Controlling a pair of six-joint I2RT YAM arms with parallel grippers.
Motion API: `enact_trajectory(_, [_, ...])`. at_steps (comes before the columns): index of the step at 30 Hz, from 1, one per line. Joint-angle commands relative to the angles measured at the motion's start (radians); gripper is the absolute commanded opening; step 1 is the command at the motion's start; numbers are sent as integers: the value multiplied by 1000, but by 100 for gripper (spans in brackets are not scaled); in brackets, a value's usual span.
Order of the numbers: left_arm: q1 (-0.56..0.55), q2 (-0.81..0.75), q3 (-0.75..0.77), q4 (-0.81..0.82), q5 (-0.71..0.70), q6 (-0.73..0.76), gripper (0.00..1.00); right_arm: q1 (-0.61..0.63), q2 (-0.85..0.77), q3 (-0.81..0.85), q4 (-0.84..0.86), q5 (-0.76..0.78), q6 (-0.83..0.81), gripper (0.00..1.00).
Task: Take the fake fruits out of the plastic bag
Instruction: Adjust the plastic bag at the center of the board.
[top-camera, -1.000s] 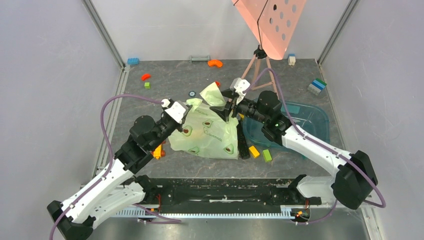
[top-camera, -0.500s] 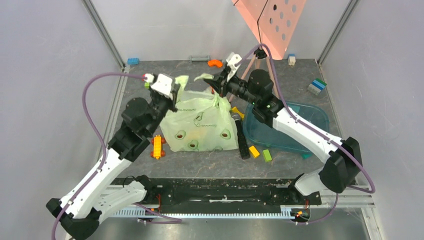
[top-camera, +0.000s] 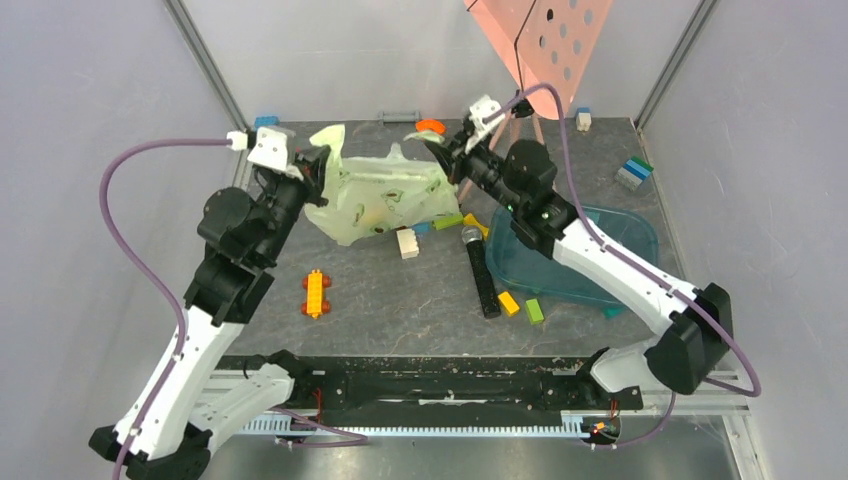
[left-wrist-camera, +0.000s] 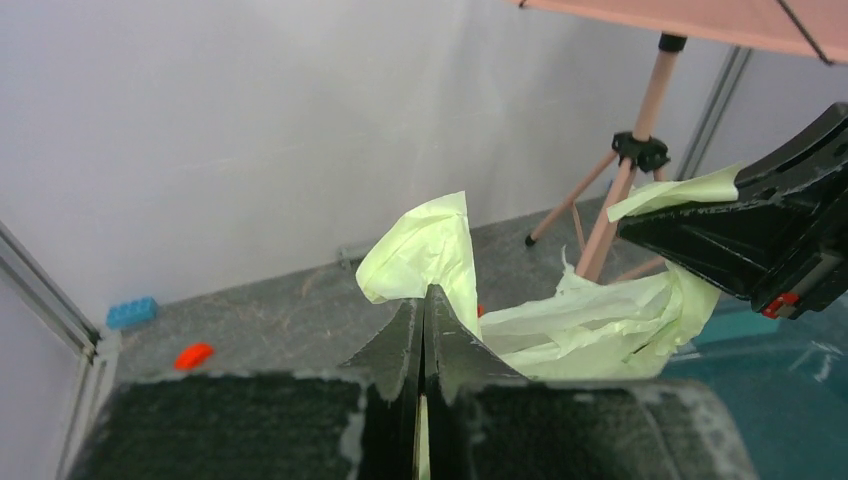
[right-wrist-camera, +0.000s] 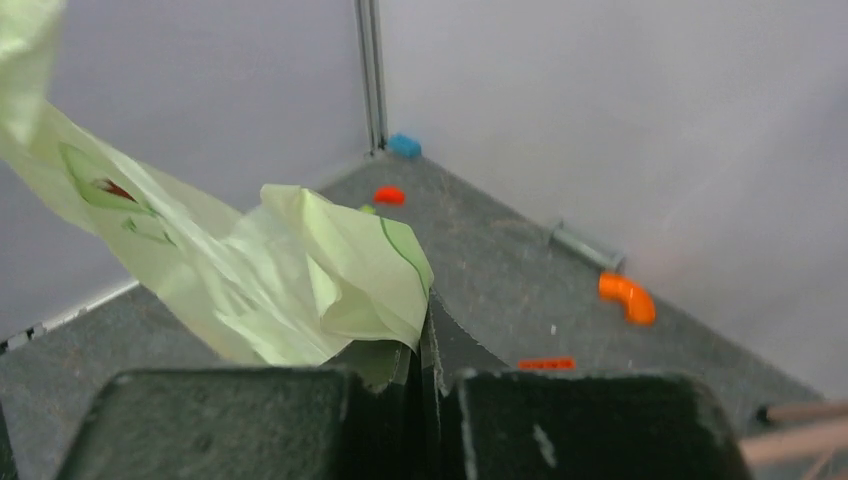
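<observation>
The pale-green plastic bag (top-camera: 385, 195) hangs stretched above the table between both grippers. My left gripper (top-camera: 320, 180) is shut on its left top corner, and the film sticks up past the closed tips (left-wrist-camera: 424, 300). My right gripper (top-camera: 434, 148) is shut on the right top corner, with the bag (right-wrist-camera: 300, 280) bunched at its tips (right-wrist-camera: 428, 330). A yellowish shape shows faintly through the bag's lower part; I cannot make out the fake fruits for sure. A small yellow piece (top-camera: 476, 225) and a green piece (top-camera: 447, 221) lie under the bag's right edge.
A cream brick (top-camera: 407, 242) and a black microphone (top-camera: 480, 275) lie just in front of the bag. The teal tray (top-camera: 600, 262) sits at the right under my right arm. A yellow-orange toy car (top-camera: 316, 293), loose bricks (top-camera: 509, 303) and a tripod (top-camera: 520, 110) stand around.
My right gripper closed on the bag's right corner. Both arms then lifted the bag up and toward the back, uncovering the cream brick and small pieces on the table.
</observation>
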Motion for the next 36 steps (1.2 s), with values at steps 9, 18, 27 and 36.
enact_trajectory(9, [5, -404, -407, -18, -87, -209, 2, 1, -332, -610, 151, 251, 178, 0])
enact_trajectory(18, [4, -573, -523, 34, 111, -188, 2, 1, -379, -635, 47, 239, 186, 4])
enact_trajectory(27, [5, -459, -384, 149, 332, -82, 2, 2, -409, -418, -22, 83, 97, 0])
enact_trajectory(36, [5, -307, -210, 135, 389, 6, 2, 1, -335, -261, -112, 51, 86, 15])
